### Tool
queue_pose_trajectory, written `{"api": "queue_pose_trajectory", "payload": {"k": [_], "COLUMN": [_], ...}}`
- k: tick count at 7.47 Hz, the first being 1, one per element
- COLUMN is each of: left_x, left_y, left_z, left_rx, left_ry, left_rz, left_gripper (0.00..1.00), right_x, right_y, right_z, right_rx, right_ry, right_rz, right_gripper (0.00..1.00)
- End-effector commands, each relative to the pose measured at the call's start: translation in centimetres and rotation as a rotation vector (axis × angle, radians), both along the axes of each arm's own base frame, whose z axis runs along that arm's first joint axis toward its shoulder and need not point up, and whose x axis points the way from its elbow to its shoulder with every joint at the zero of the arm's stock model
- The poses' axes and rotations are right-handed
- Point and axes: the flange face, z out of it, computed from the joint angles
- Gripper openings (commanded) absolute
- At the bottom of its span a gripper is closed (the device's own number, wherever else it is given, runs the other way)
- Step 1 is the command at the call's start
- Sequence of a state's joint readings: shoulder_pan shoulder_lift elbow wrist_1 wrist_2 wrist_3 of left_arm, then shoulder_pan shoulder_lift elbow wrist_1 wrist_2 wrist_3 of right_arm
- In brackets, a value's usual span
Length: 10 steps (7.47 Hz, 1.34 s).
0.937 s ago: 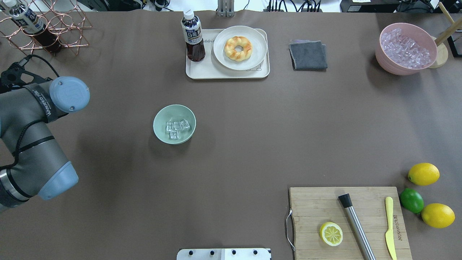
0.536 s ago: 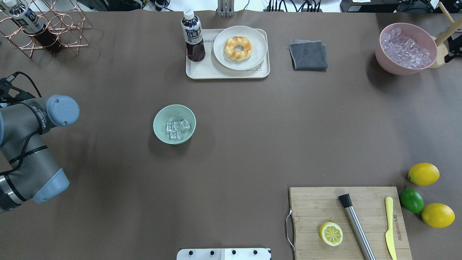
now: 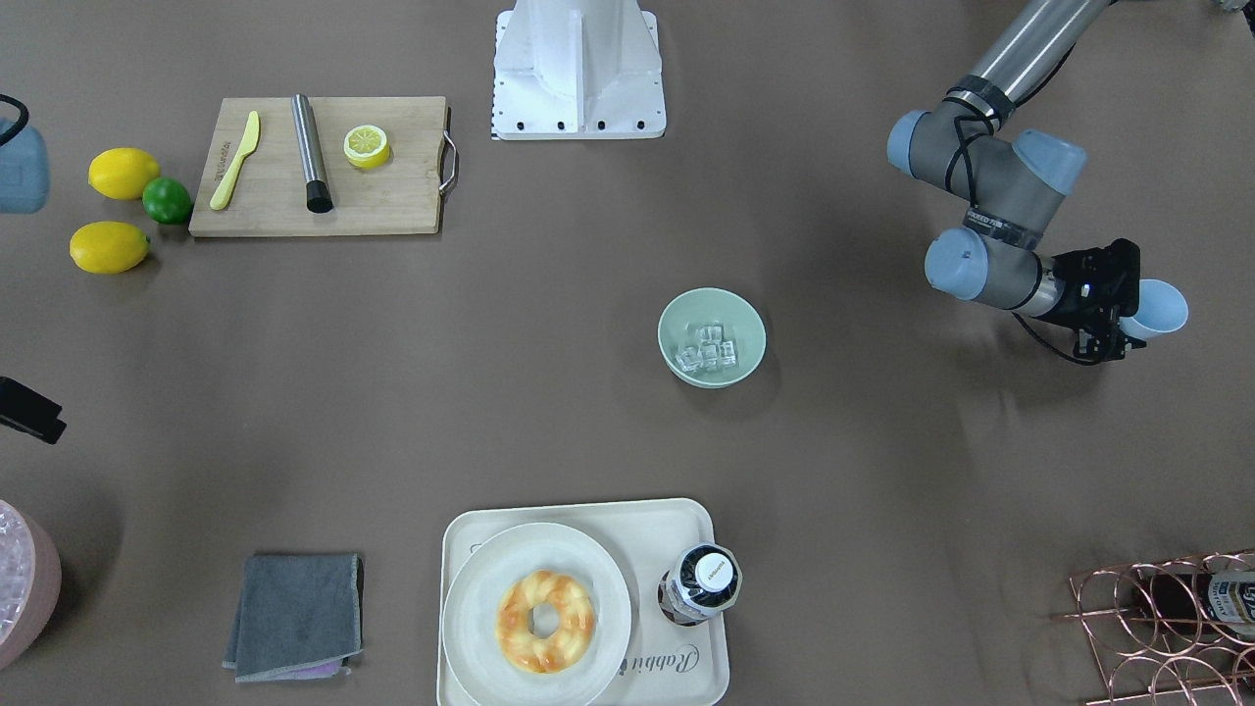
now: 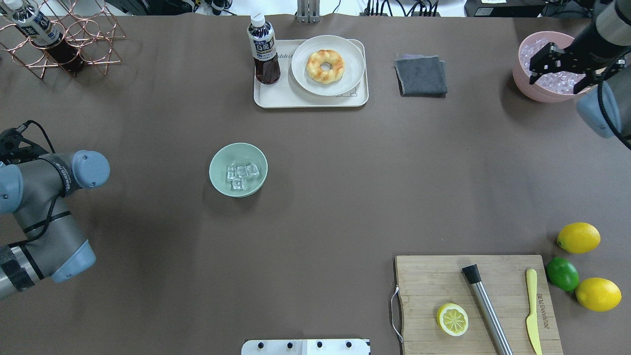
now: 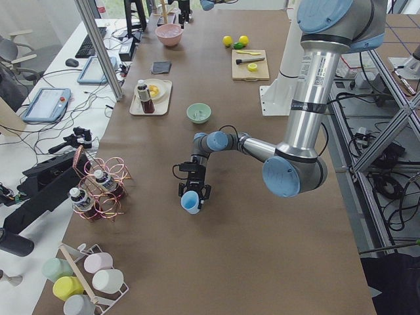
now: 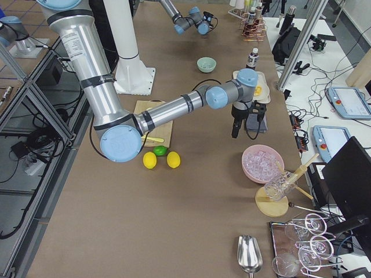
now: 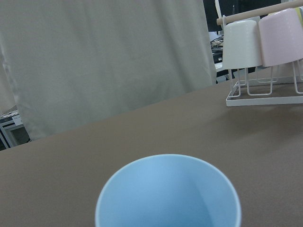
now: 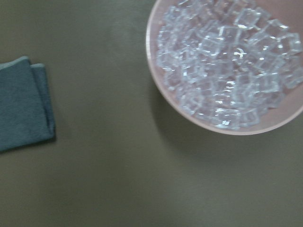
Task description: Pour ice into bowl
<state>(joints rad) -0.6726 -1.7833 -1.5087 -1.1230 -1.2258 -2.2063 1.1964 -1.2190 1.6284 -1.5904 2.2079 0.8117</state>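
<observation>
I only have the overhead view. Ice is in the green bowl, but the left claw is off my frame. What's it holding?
Observer: The left claw is shut on a pale blue cup.
Operator: Any ice left in it?
Observer: None shows in the part of its inside that the left wrist view sees.
Operator: What's beyond it at that end?
Observer: A white wire rack with pastel cups stands at the table's left end.

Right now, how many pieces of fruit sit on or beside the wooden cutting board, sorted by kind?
Whole lemons: 2
Lime: 1
Lemon half: 1
Total: 4
</observation>
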Motion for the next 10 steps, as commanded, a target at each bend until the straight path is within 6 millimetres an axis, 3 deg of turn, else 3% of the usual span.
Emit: {"api": "queue_pose_trajectory", "payload": {"k": [1,2,3,4,5,7,10], "left_x": [0.9,1.7,1.9,2.0,2.0,2.0,0.6], "left_y": [0.5,0.8,0.7,0.7,0.6,0.5,0.5], "left_z": [1.1,0.7,0.4,0.3,0.0,-0.8,-6.8], "left_rx": [0.001,0.005,0.006,0.007,0.009,0.016,0.023], "left_ry": [-0.008,-0.001,0.002,0.005,0.007,0.019,0.080], "left_rz": [0.000,0.010,0.015,0.018,0.022,0.028,0.132], "left_gripper": [0.48,0.51,0.62,0.93,0.98,0.97,0.98], "right_x": [-8.8,-12.3,-16.6,-21.2,-25.3,-31.5,-39.2], "right_y": [-0.2,0.4,1.4,2.9,4.8,8.8,14.3], "right_z": [-7.9,-10.4,-14.1,-18.1,-21.2,-27.1,-32.8], "right_rx": [0.018,0.041,0.058,0.076,0.088,0.077,0.111], "right_ry": [-0.036,-0.027,-0.038,-0.044,-0.036,-0.014,-0.036], "right_rz": [-0.004,-0.008,0.001,0.026,0.043,0.046,-0.016], "right_gripper": [0.99,0.99,0.99,0.99,0.99,0.99,0.99]}}
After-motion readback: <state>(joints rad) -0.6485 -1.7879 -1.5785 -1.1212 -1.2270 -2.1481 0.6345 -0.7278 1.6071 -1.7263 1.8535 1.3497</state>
